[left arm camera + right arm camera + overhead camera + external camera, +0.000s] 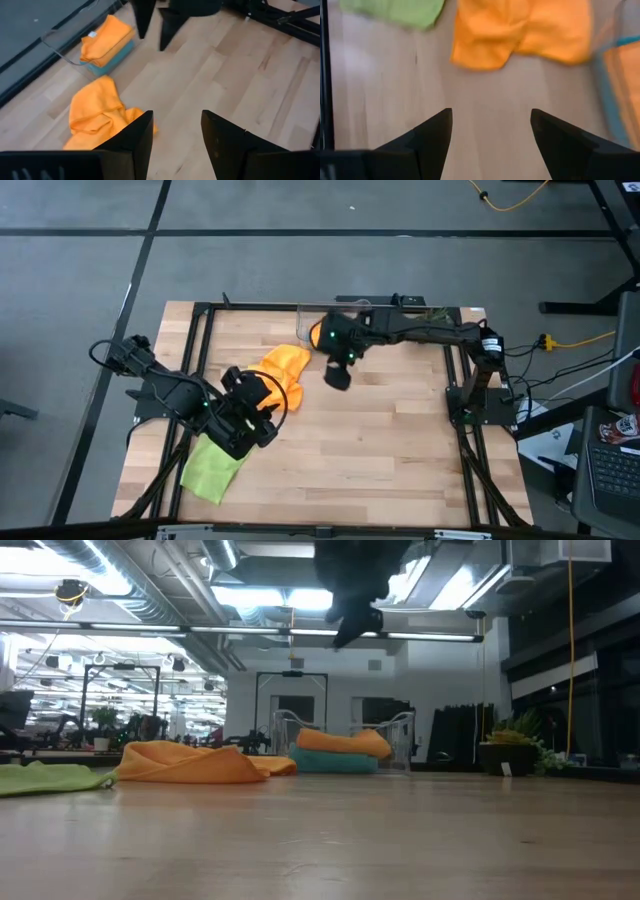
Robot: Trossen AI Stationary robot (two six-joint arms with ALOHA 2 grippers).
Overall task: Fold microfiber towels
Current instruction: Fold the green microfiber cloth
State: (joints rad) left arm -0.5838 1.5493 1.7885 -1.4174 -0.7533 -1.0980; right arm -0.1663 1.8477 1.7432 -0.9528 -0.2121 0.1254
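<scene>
Towels on the desk: a crumpled orange towel (283,370) is seen lying loose near the middle of the wooden desk (400,440), with a lime green towel (212,470) spread flat well toward the near left corner.
Towels in the bin: a second orange towel (105,40) is stacked on a teal blue towel (112,62) inside the clear plastic bin (65,47) at the far edge of the desk; in the low view the pair is seen neatly folded.
Left end effector (175,132): held above the desk between the green towel and the crumpled orange one; its fingers are parted with bare wood showing in the gap, and nothing is gripped.
Right end effector (490,130): raised clear of the desk just beside the bin and near the crumpled orange towel; the fingers are spread wide and nothing is held.
Contact: neither end effector is seen touching any cloth.
Crumpled orange towel, detail: bunched into folds, one lobe reaching toward the bin, and left apart from the green towel with bare wood between them.
</scene>
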